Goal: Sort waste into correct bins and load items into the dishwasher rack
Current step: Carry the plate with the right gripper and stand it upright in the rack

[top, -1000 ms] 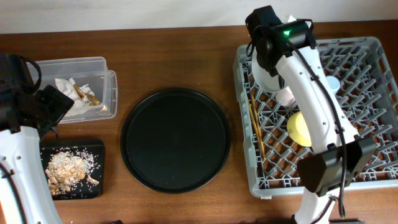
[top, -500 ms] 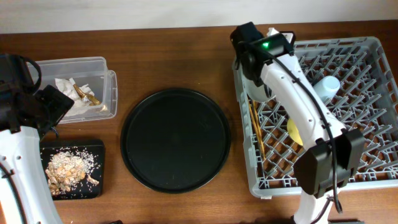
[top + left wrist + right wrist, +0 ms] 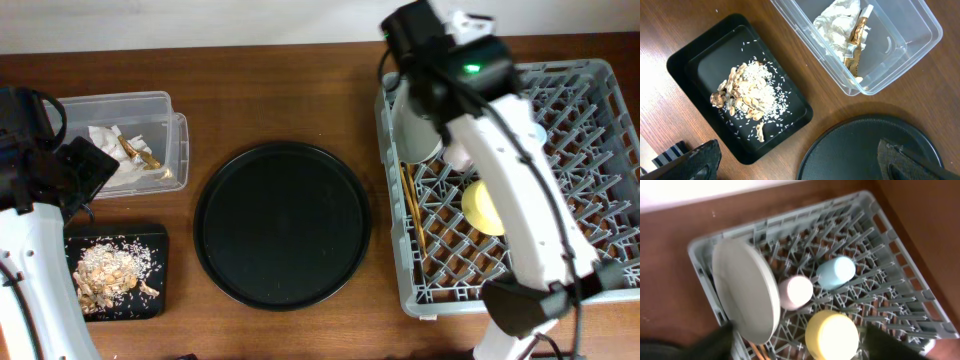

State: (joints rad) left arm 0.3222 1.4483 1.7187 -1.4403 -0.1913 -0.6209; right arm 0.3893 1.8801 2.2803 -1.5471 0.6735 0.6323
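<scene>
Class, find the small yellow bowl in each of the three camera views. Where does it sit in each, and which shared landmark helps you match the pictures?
Overhead: the small yellow bowl is right of centre, inside the large grey plastic peg rack, partly under the right arm.
Left wrist: not in view.
Right wrist: bottom centre, in the same rack.
Shared landmark: the rack, in overhead and right wrist only.

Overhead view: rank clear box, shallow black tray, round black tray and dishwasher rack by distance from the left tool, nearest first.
From the left tool:
1. Clear box, alongside it, upper left.
2. Shallow black tray, just below, lower left.
3. Round black tray, table centre.
4. Dishwasher rack, far right.
</scene>
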